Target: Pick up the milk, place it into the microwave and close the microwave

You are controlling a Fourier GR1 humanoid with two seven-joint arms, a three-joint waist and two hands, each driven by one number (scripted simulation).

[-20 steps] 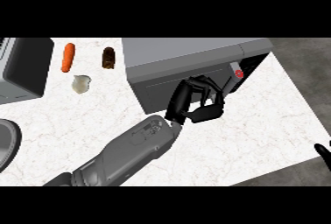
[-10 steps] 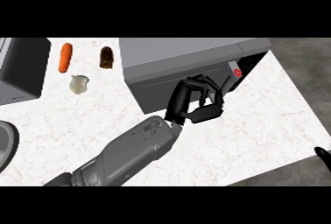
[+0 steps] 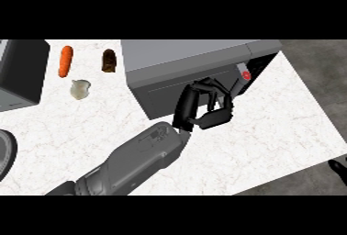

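Head view, looking steeply down on a white marbled tabletop. A grey microwave stands at the back, near the middle, with its darker front turned toward the viewer and a black panel and a red-tipped grey door handle at its right end.

A grey forearm rises from the lower left and crosses the tabletop on a slant. It ends in the black left hand, which is held against the front of the microwave, just left of the black panel. Its fingers are bent into an arch, close together, with the tips down on the microwave's front and the thumb tucked below them. Nothing can be seen held between them.

The right hand shows only as a small black shape at the lower right edge, off the tabletop and well apart from the microwave. Too little of it shows to tell how it is held.

The milk cannot be seen anywhere on the tabletop. Whether it sits inside the microwave cannot be told from this angle.

To the left of the microwave lie an orange carrot, a small brown lump beside it, and a pale lump a little nearer the viewer. A dark grey box fills the far left edge.
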